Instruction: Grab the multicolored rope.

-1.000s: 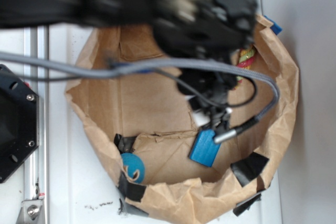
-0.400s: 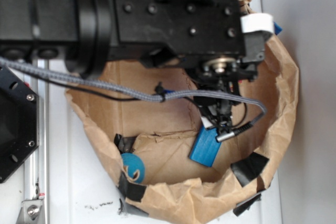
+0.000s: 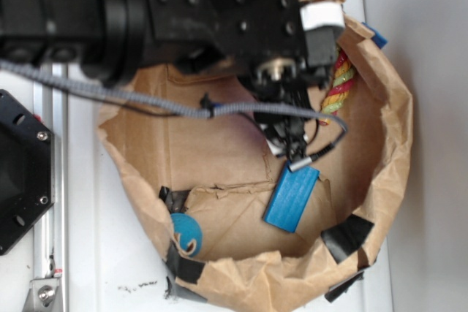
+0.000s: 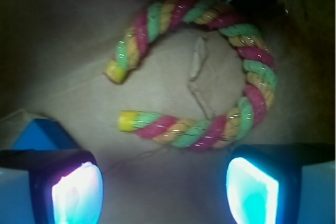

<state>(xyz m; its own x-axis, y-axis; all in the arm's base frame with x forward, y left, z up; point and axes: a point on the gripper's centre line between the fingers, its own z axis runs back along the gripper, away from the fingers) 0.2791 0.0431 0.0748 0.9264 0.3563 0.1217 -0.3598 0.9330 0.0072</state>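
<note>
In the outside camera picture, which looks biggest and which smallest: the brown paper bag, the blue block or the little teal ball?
Largest to smallest, as they look in the exterior view:
1. Paper bag, by far the largest; it holds the others.
2. Blue block.
3. Teal ball, though the bag's wall hides part of it.

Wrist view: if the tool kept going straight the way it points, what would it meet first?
Most likely the multicolored rope: its lower strand lies just ahead of the gap between the open tool pads, on the paper bag floor. Depth is unclear, so it might touch bare paper just short of the rope.
</note>
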